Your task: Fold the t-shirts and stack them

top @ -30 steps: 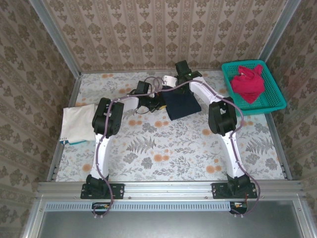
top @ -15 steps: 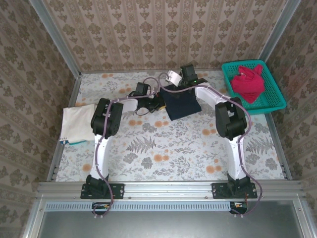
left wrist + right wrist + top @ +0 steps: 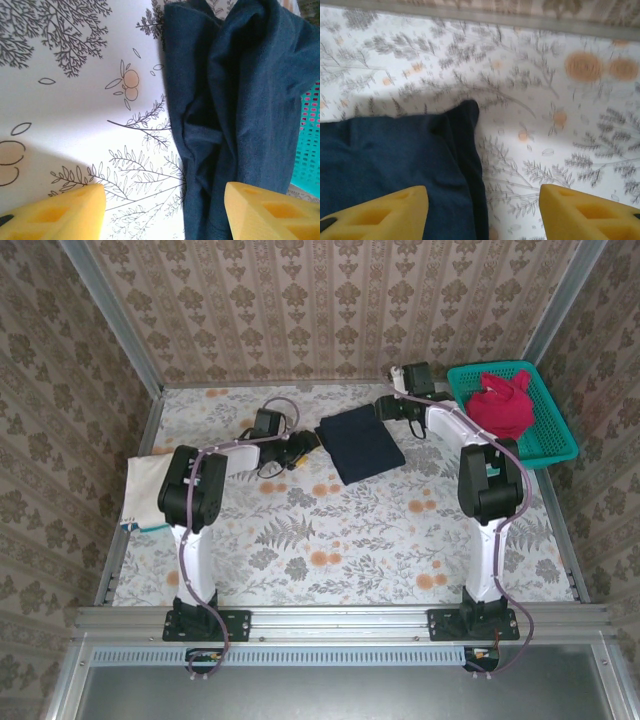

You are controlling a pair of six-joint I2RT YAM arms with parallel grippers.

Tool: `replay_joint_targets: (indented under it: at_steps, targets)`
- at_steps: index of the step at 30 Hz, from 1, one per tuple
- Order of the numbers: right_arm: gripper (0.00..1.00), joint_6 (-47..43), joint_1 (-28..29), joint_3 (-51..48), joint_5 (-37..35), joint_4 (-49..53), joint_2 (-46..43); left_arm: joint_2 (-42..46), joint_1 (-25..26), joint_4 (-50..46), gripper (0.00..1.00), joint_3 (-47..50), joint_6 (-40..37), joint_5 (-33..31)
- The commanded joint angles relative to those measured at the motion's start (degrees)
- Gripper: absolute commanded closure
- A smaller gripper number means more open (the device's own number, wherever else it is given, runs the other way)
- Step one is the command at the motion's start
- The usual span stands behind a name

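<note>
Navy shirt (image 3: 361, 445) lies folded mid-table, cream shirt (image 3: 155, 490) at the left edge, folded as far as I can tell. Red shirt (image 3: 500, 405) is crumpled in the basket (image 3: 548, 445). Cream shirt is stacked on a teal one. Left gripper (image 3: 164, 205) and right gripper (image 3: 482, 202) are both spread and empty.

Middle t-shirt (image 3: 361, 445) lies mid-table, left t-shirt (image 3: 155, 490) at its edge, third t-shirt (image 3: 500, 405) in the basket (image 3: 560, 447) (far right).
</note>
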State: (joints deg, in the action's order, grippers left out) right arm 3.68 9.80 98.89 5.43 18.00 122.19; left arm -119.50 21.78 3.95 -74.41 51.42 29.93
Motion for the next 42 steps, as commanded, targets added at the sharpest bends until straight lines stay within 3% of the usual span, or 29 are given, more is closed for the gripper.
replay_joint_targets:
  at_steps: [1, 9, 17, 19, 23, 27, 29, 33, 36, 40, 42]
  targets:
    - [0.48, 7.9, 0.3, -0.4, 3.8, 5.4, 2.5, 0.1, 1.5, -4.6, 0.30, -3.7, -1.7, -4.3]
    - [0.69, 17.0, 0.9, -10.1, 11.0, 0.4, -0.1, -5.2, 3.0, -5.9, 0.28, -8.7, -1.1, -3.8]
    - [0.73, 24.4, 4.0, -20.2, 13.5, -6.9, -7.5, -6.9, 3.7, -8.2, 0.28, -10.6, -2.5, -2.0]
    - [0.67, 24.7, 3.9, -21.5, 11.7, -7.5, -10.0, -6.8, 3.8, -8.8, 0.28, -10.3, -3.0, -1.8]
    - [0.33, 21.4, 3.4, -19.6, 4.3, -5.9, -10.9, -7.3, 3.9, -9.1, 0.32, -10.1, -3.4, -1.3]
    - [0.31, 20.4, 2.0, -12.7, 3.7, -4.5, -5.8, -9.1, 3.9, -10.0, 0.39, -12.1, -3.2, -0.1]
    - [0.38, 20.1, 1.6, -8.8, 3.9, -3.5, -2.7, -9.7, 3.9, -10.6, 0.39, -13.1, -3.3, 0.1]
    - [0.60, 20.1, 1.3, 0.2, 6.5, -0.7, 4.5, -11.2, 5.9, -12.0, 0.44, -15.1, -3.6, 0.2]
    - [0.68, 20.7, 1.3, 5.1, 8.4, 1.2, 8.7, -13.0, 5.9, -13.0, 0.50, -16.6, -3.9, 0.5]
    - [0.83, 21.1, 1.1, 8.9, 7.0, 2.0, 12.3, -14.4, 5.9, -13.7, 0.65, -17.4, -4.0, 0.2]
    - [0.84, 20.9, 1.0, 11.0, 6.3, 2.9, 13.5, -14.7, 5.8, -13.7, 0.70, -17.4, -3.9, 0.3]
